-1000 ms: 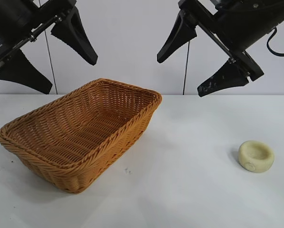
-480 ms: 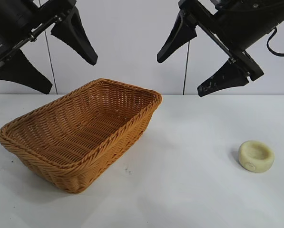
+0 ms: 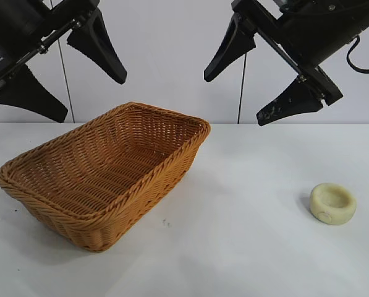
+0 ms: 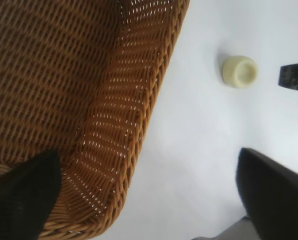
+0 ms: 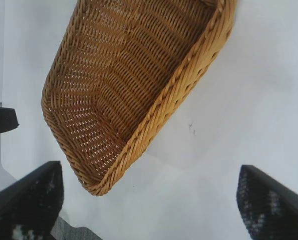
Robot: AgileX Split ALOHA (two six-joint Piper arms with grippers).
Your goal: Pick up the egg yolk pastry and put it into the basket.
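The egg yolk pastry (image 3: 332,203), a small pale cream puck with a dimpled top, lies on the white table at the right; it also shows in the left wrist view (image 4: 239,71). The orange-brown wicker basket (image 3: 172,162) stands empty at the left, and shows in the left wrist view (image 4: 144,107) and the right wrist view (image 5: 161,112). My left gripper (image 3: 63,93) hangs open and empty high above the basket. My right gripper (image 3: 237,96) hangs open and empty high above the table between basket and pastry. The pastry is out of the right wrist view.
The white table (image 3: 246,247) runs to a white back wall (image 3: 172,55). A tip of the right gripper's finger shows at the edge of the left wrist view (image 4: 293,77).
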